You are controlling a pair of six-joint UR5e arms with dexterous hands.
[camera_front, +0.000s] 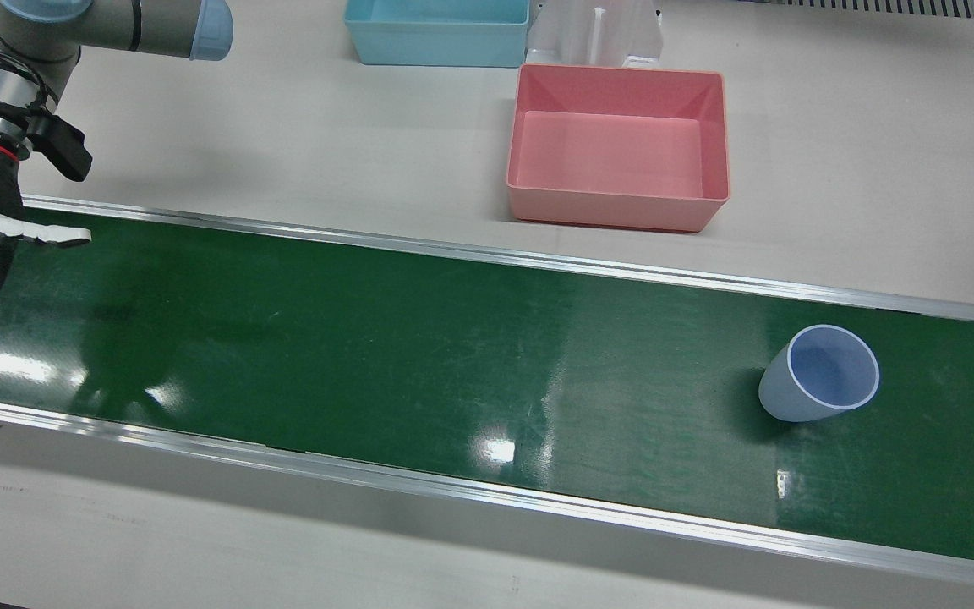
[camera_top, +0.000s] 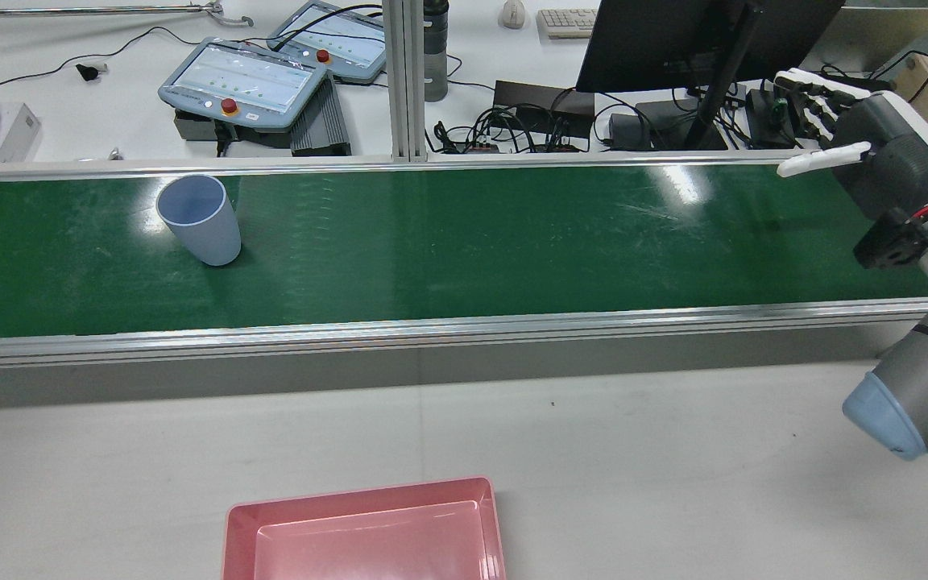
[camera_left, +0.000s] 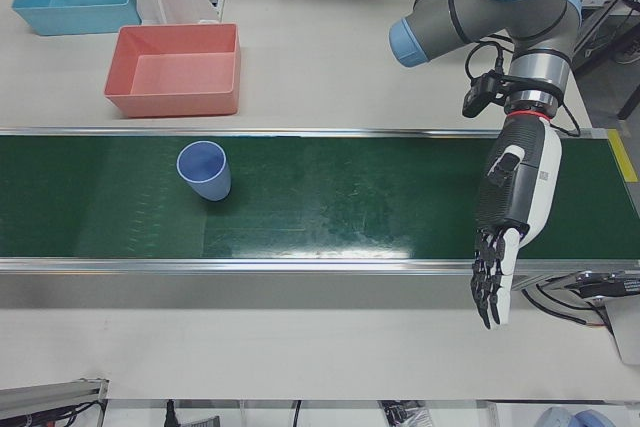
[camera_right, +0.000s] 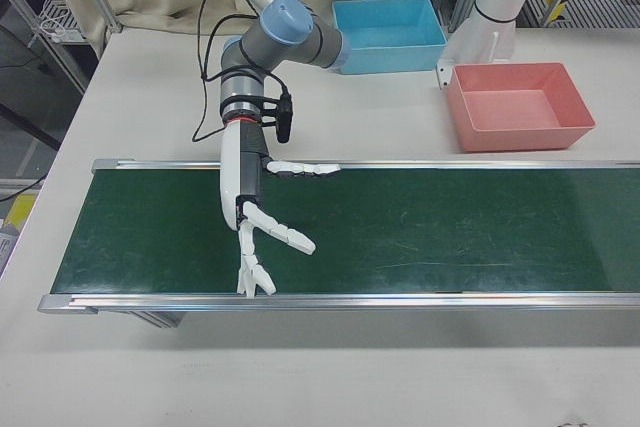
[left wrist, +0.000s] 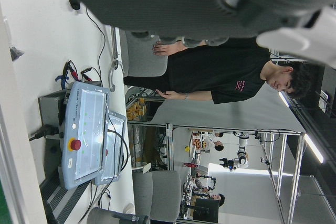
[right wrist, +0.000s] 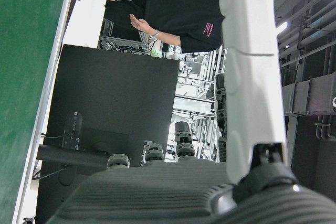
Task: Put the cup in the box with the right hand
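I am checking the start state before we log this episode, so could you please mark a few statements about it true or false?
1. The cup stands upright on the green belt. True.
2. The right hand holds the cup. False: it is open, empty and far from it.
3. The pink box is empty. True.
4. The pink box sits on the belt. False: it rests on the white table beside it.
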